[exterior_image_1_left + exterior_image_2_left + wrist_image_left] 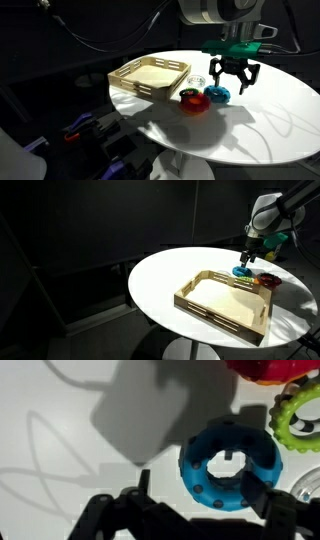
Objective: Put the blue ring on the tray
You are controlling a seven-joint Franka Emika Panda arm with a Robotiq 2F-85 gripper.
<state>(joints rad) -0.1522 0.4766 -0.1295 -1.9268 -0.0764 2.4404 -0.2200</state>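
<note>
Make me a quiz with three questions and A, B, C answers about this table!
1. Where is the blue ring?
A) on the white table, beside the tray
B) inside the tray
C) on the floor

2. What colour is the ring right beside the blue one?
A) purple
B) red
C) black

3. What is the end effector doing?
A) squeezing the tray
B) squeezing the blue ring
C) hanging open just above the blue ring

Answers:
1. A, the ring lies on the tabletop outside the tray's wall.
2. B, a red ring sits next to it.
3. C, its jaws stand apart with nothing between them.
</note>
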